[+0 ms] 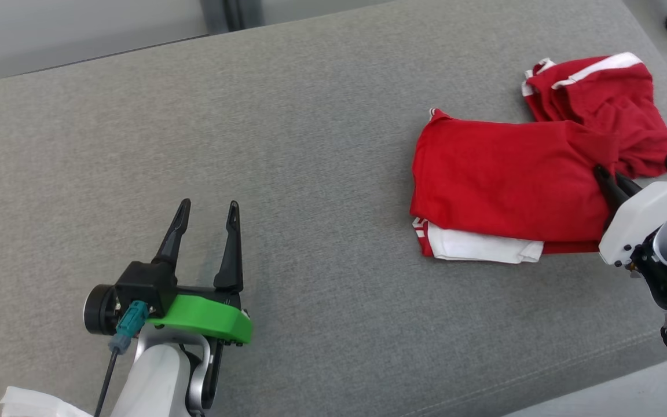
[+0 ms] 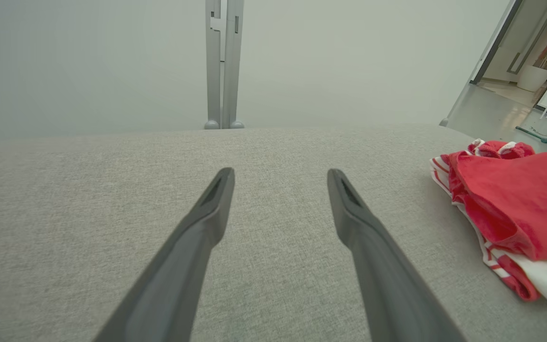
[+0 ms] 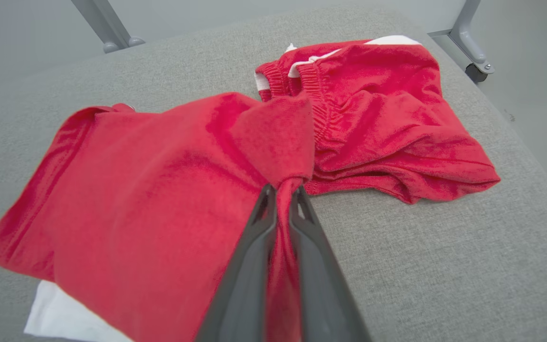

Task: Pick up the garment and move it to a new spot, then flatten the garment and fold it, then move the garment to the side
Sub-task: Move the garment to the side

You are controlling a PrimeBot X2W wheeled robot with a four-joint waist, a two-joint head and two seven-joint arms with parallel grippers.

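Grey woven fabric covers the worktop [image 1: 310, 116], and all positions below refer to it. Step in hand: moving the folded garment [image 1: 501, 174] to the side, the last stage of the task. My right fingers [image 3: 266, 209] are closed on a pinch of red cloth at the garment's right edge, where the fabric gathers into a twist between the tips. My left fingers [image 1: 230, 243] stand spread and hold nothing. They sit above the worktop's near left part, well apart from the cloth.

The garment lies toward the worktop's right end and, as far as I can judge, is not lifted. Next move, in my judgement: open my right fingers and leave the folded garment at the worktop's right end.

Appearance: red, soft, with white stripes. It is loosely doubled over, and a white panel protrudes beneath its near edge.
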